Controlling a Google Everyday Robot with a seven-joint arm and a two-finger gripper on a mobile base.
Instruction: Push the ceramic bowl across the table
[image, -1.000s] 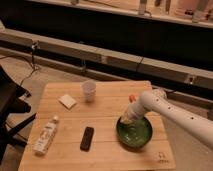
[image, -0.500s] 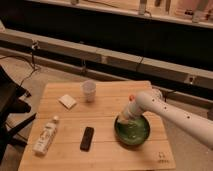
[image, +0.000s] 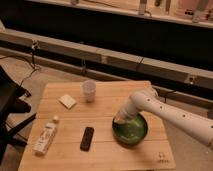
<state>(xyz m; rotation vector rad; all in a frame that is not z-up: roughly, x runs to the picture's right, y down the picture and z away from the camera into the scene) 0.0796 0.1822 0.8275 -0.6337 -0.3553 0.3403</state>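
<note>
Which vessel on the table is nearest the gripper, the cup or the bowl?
The wide dark-green ceramic bowl: the gripper sits at its rim. The small white cup stands apart, farther back.

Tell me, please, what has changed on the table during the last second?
The gripper has moved a little to the left, and is now at the upper left rim of the ceramic bowl. The bowl seems to have slid slightly left on the table. The white cup, the small white pad, the bottle and the dark flat object stayed in place.
</note>
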